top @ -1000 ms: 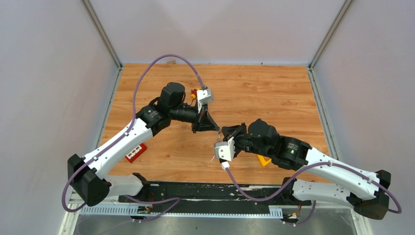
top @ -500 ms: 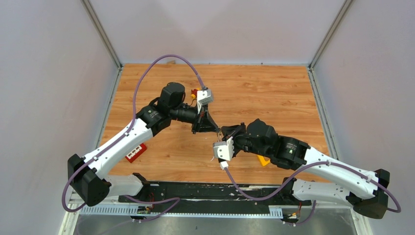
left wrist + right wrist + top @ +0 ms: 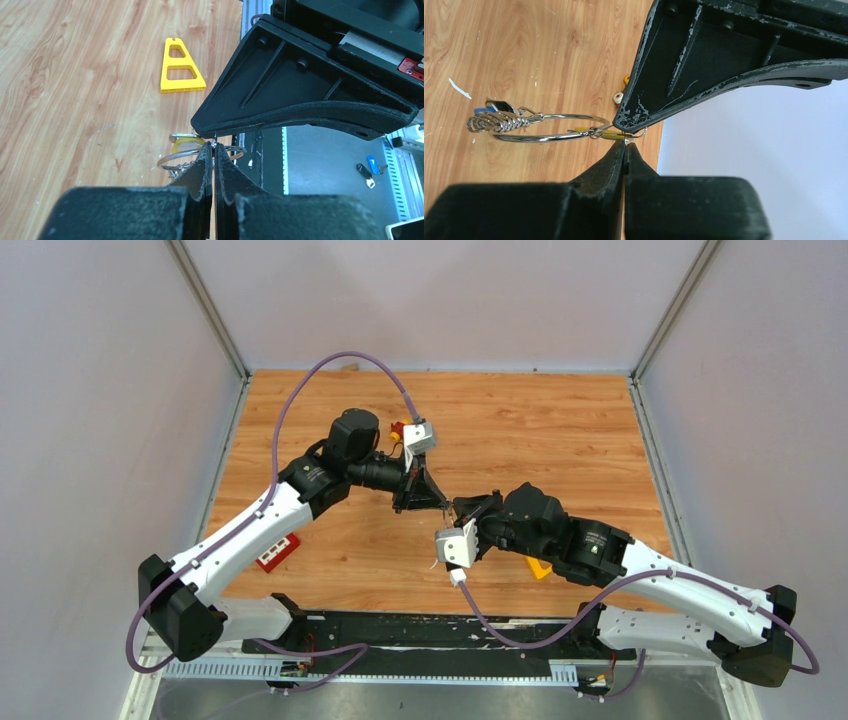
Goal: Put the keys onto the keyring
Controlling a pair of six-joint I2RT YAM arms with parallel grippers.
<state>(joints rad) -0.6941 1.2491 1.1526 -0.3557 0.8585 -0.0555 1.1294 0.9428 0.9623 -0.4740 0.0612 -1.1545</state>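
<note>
Mid-table, above the wood, the left gripper [image 3: 438,502] and right gripper [image 3: 462,510] meet tip to tip, the jaws of both pressed together. The left appears to pinch the keyring [image 3: 549,128] where the tips meet. The right seems to nip the yellow-tagged key [image 3: 596,132] against the wire. Other keys [image 3: 499,119] hang bunched at the ring's opposite end. We judge threading is under way. The next move calls for sliding the key along the coil without either pinch slipping.
</note>
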